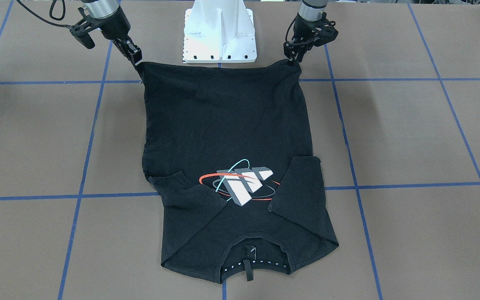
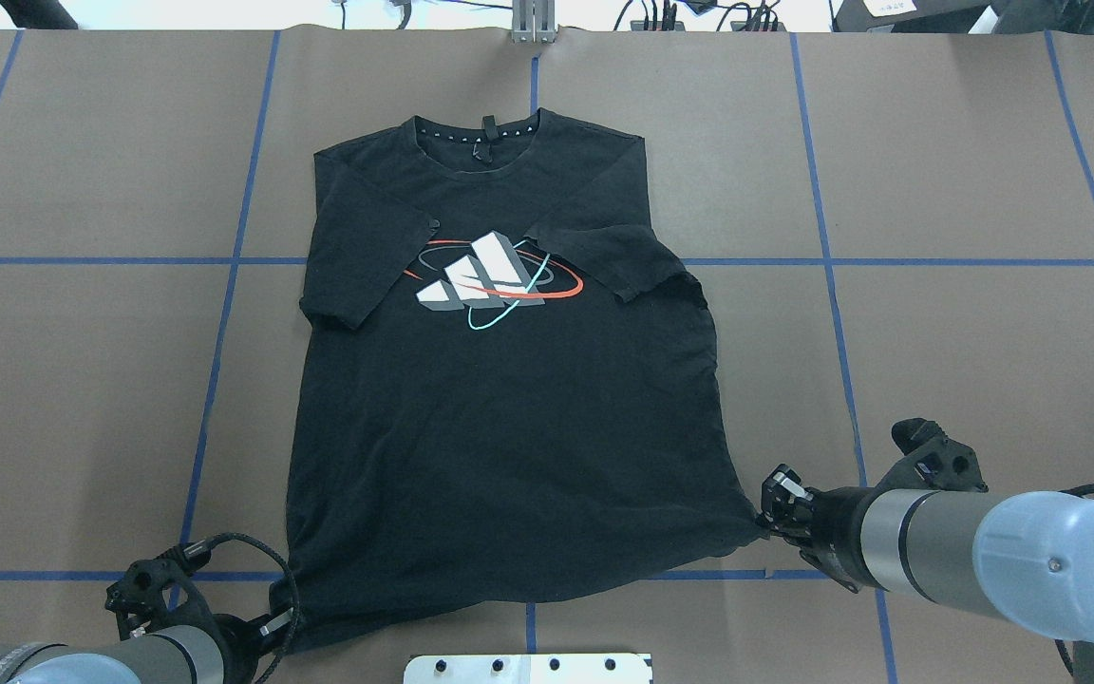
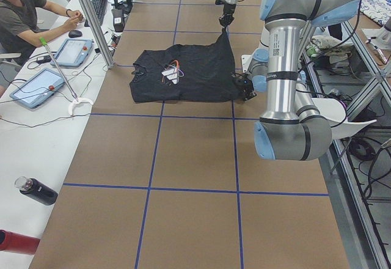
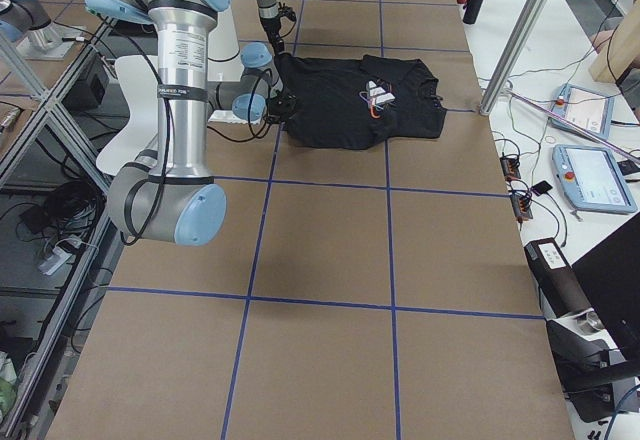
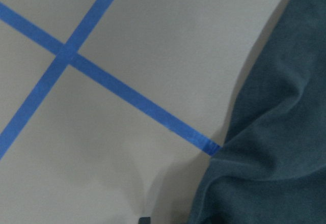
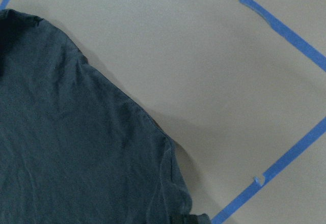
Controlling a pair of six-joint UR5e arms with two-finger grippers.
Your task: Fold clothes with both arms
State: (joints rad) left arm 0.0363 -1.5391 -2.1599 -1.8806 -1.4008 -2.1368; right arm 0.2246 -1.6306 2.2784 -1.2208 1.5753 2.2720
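One hem corner gripped, left end effector [image 1: 295, 56] still part open at one corner of the single black T-shirt [image 1: 223, 125], right end effector [image 1: 135, 54] clamped on the other, shirt spread graphic-up on the brown counter [image 1: 411, 137], both sleeves folded inward.

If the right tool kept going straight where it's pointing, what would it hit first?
The black T-shirt: the right tool pinches its hem corner and points across the hem, so cloth likely comes first; depth unclear.
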